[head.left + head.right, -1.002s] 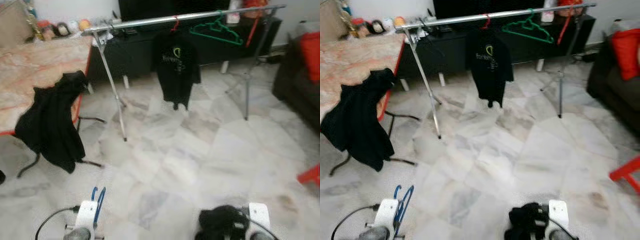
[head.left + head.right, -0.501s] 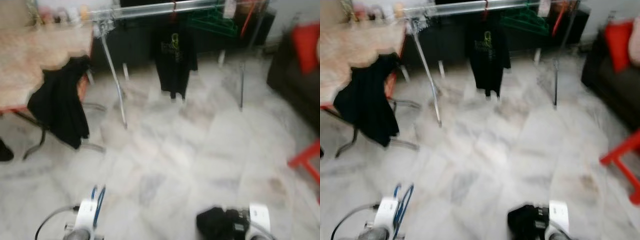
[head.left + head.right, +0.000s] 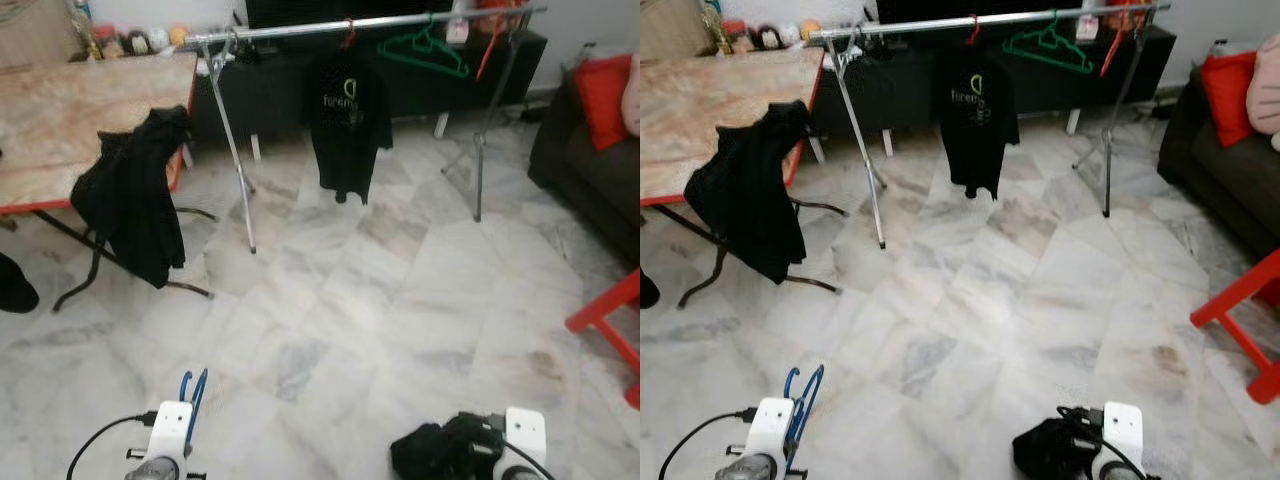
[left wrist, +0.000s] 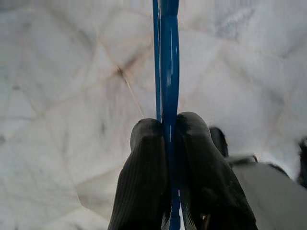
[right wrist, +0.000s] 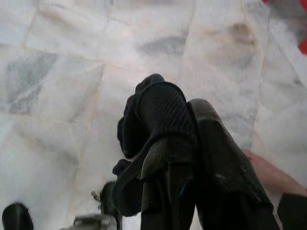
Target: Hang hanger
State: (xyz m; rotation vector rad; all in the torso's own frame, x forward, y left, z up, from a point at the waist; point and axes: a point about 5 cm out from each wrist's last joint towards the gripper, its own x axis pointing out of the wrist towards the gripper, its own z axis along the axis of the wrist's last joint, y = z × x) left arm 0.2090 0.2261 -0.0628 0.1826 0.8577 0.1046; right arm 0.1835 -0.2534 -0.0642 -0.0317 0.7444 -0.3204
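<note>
We see our left gripper (image 4: 165, 132) with jaws clamped on a blue hanger (image 4: 166, 57); its bar runs out past the fingertips over the marble floor (image 3: 380, 300). Our right gripper (image 5: 184, 120) has jaws closed on a black cloth (image 5: 144, 124) bunched around one finger. Well ahead of both jaws stands the clothes rail (image 3: 360, 22), with a black T-shirt (image 3: 346, 125) and green hanger (image 3: 425, 50) hung on it. A black garment (image 3: 130, 205) drapes off the table (image 3: 70, 120).
</note>
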